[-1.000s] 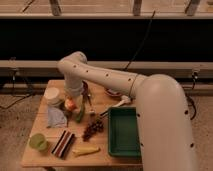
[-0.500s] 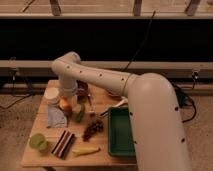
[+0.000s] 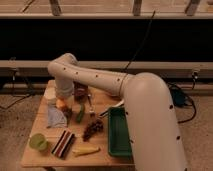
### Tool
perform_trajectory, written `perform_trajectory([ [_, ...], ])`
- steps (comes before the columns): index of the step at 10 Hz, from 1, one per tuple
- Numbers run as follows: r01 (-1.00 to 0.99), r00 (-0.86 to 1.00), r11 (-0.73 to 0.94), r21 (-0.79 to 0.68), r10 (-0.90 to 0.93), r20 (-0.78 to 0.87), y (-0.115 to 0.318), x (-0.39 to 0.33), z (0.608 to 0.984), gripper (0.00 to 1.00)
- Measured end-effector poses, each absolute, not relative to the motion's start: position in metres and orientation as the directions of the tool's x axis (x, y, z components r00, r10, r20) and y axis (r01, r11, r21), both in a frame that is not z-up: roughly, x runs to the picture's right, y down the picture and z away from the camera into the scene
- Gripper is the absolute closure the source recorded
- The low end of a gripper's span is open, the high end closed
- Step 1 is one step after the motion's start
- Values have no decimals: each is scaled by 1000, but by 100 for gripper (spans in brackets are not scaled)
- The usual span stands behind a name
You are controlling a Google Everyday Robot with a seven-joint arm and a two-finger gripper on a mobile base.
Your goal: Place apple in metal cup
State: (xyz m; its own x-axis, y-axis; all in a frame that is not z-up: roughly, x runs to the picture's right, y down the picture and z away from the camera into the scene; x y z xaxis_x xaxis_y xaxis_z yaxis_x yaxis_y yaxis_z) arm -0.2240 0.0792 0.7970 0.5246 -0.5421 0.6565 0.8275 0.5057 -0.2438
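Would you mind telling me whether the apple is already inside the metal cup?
Cannot tell. The apple shows right under the end effector at the table's left rear; no metal cup is visible.

Wooden table point(image 3: 35, 155), dark wall, pale floor, gripper point(image 3: 62, 103) above table.

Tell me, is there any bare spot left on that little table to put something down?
Some: the table is bare along its left edge, above the green cup. The middle is crowded with grapes, a green tray and the gripper over the apple.
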Motion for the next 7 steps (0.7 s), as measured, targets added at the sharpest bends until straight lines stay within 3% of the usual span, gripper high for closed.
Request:
perform_trajectory([
  [2,821,535,514,-246,-544,646,76,-223,802,22],
  [7,817,540,522,-245,-546,640,74,-222,806,20],
])
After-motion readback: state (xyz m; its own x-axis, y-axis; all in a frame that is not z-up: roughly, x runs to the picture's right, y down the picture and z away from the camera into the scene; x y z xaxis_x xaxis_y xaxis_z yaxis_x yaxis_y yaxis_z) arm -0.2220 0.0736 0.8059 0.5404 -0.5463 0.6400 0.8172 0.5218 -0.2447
